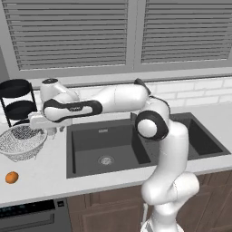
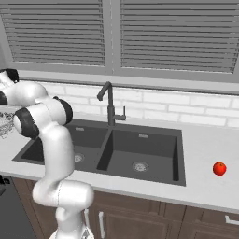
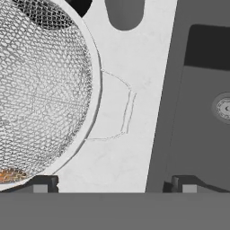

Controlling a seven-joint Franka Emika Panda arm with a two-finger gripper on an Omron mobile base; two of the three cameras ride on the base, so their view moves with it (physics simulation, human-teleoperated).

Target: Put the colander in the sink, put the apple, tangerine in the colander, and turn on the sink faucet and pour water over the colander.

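Note:
The wire-mesh colander [image 1: 21, 143] [image 3: 40, 85] sits on the counter left of the sink [image 1: 136, 145] [image 2: 121, 149] [image 3: 202, 121]. My gripper [image 1: 50, 130] [image 3: 114, 186] hangs open just above the colander's right rim, over the counter strip between it and the sink's left edge, with nothing between the fingers. The tangerine [image 1: 12, 177] lies near the counter's front edge, in front of the colander, and shows as an orange patch through the mesh [image 3: 9, 175]. The apple [image 2: 219, 168] rests on the counter right of the sink. The faucet [image 2: 110, 105] stands behind the basin divider.
A black three-tier rack [image 1: 18, 103] stands against the wall behind the colander. The counter [image 1: 45, 176] ends close in front of the tangerine. My arm stretches across the left basin.

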